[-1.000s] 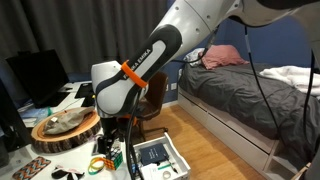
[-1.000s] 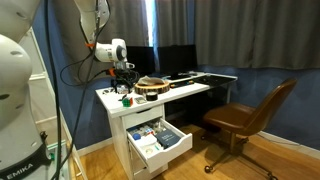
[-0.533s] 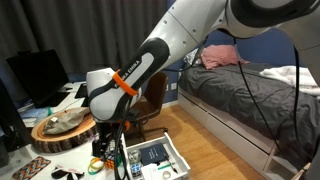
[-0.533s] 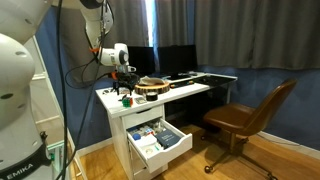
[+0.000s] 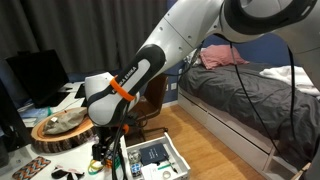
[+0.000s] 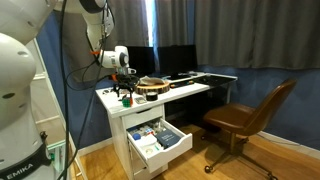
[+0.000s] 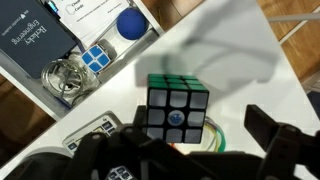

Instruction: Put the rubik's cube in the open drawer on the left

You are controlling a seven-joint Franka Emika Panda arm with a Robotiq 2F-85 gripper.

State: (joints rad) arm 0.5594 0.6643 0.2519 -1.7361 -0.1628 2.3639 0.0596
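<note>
Showing, in an exterior view, a grey-covered bed (image 5: 250,95) along the wall and the white Panda arm (image 5: 150,60) bent steeply down over the white worktop (image 6: 190,88). A brown swivel chair (image 6: 250,118) stands on the wooden floor, well apart from the open drawer (image 6: 178,144), which is pulled out below one end of the worktop and holds a book and small articles. A round wooden tray (image 5: 62,132) lies on the worktop beside the arm's wrist. The pincer (image 6: 124,90) hangs close over the worktop; in the wrist view its dark fingers (image 7: 272,135) stand apart, either side of the rubik's cube (image 7: 177,105), and contact cannot be made out. The cube rests on the worktop near the edge above the drawer, a green side showing. Inside the drawer, a blue ball (image 7: 129,22) lies just beside a small blue-and-white cube (image 7: 95,58).
</note>
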